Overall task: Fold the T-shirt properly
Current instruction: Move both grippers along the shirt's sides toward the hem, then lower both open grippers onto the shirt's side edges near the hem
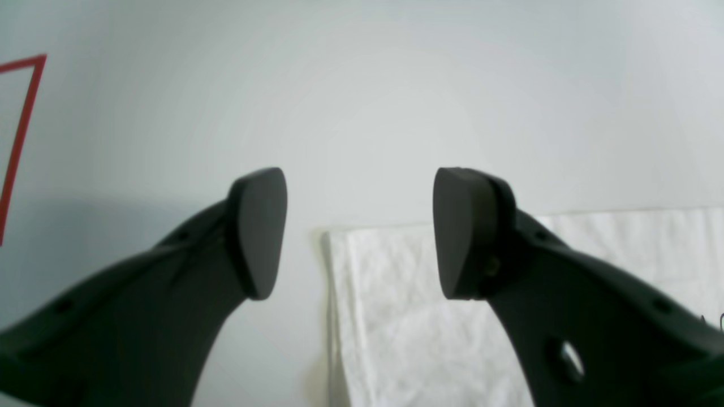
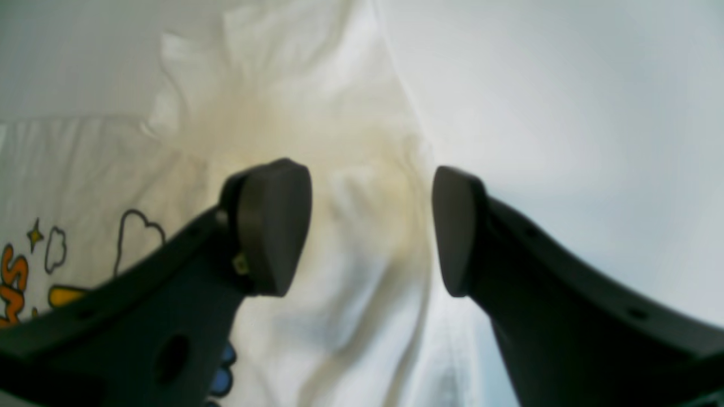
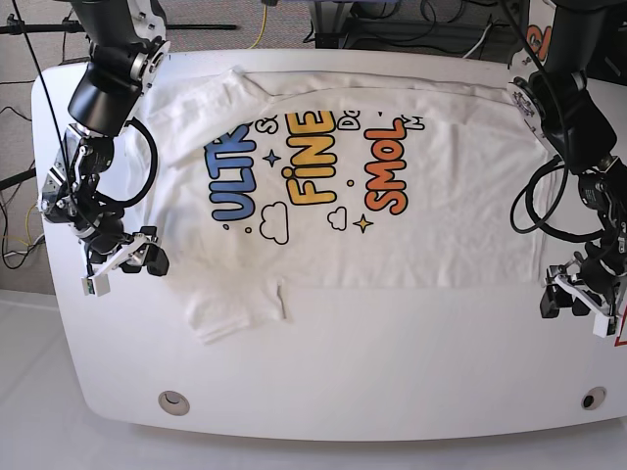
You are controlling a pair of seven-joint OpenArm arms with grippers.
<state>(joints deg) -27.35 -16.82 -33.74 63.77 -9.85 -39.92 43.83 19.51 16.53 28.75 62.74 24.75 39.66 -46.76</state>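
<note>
A white table (image 3: 323, 392) seen from above, its near strip bare. Beyond that strip lies a white T-shirt (image 3: 392, 235), its printed front up and its far side folded over part of the print, colourful cartoon letters, clouds and stars facing the camera; it reaches to the table's far edge. One short sleeve sticks out toward the near left. At the shirt's right edge, the robot's left gripper (image 3: 573, 302) hangs just off the cloth, jaws apart and holding nothing; its wrist camera looks down on a corner of the cloth. At the left side, the right gripper (image 3: 127, 259) hovers beside the sleeve, also spread and empty. Each seems poised at opposite ends to pinch an edge for a fold.
</note>
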